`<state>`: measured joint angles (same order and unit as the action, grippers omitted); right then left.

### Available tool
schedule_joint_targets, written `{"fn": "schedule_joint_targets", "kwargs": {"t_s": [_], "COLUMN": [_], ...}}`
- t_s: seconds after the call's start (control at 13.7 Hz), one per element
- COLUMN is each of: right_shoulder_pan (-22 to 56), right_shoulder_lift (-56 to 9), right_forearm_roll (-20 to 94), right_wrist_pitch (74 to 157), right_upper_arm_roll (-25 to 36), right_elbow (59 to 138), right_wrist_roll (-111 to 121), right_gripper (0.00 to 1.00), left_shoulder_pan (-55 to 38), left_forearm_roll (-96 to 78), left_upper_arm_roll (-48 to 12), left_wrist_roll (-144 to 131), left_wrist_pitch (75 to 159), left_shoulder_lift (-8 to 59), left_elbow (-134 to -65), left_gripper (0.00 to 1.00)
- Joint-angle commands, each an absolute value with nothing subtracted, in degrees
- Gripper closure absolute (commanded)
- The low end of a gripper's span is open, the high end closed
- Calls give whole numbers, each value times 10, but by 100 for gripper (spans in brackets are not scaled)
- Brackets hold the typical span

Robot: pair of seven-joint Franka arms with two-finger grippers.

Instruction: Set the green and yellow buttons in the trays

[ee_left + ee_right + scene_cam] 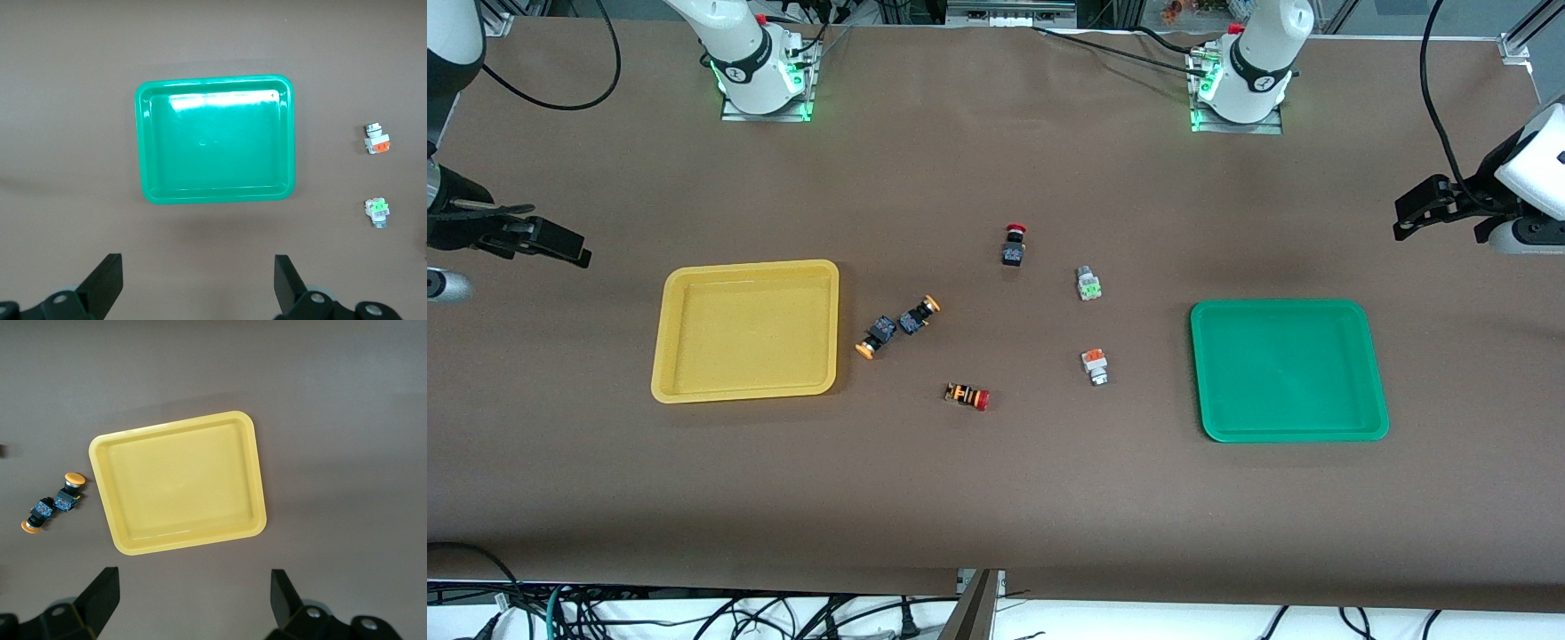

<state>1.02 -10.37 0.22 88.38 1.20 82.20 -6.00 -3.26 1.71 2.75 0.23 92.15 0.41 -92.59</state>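
Buttons (1089,285) lie on the brown table (996,498) between empty trays (1289,370); both grippers' fingers (107,283) spread wide

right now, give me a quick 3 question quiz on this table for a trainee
1. True or false: both trays hold nothing yet.
2. Which button lies nearest the front camera?
A. the red-capped black button
B. the orange-banded button
C. the green-marked grey button
3. Fill in: the two yellow-capped buttons lie beside the ______ tray.

Key
1. True. The yellow tray and the green tray are both bare inside; the left gripper and the right gripper wait with jaws open, one above each end of the table.
2. B. The orange-banded button lies lower in the front view than the red-capped black button and the green-marked grey button.
3. Yellow. The yellow-capped buttons lie close to its rim.
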Motion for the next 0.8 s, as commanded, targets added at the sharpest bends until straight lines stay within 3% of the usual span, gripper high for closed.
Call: {"fn": "schedule_joint_targets", "kwargs": {"t_s": [0.0, 0.73], "right_shoulder_pan": [15, 11], "right_shoulder_lift": [-100, -104], "right_forearm_roll": [6, 4], "right_wrist_pitch": [877, 884], "right_upper_arm_roll": [11, 13], "right_elbow": [819, 821], "right_wrist_roll": [-57, -57], "right_gripper": [0, 0], "left_shoulder_pan": [-33, -34], "left_forearm_roll": [22, 21], "left_upper_arm_roll": [27, 27], "left_wrist_roll": [4, -3], "left_wrist_pitch": [909, 897], "left_shoulder_lift": [5, 7], "left_elbow": [-915, -914], "left_gripper": [0, 0]}}
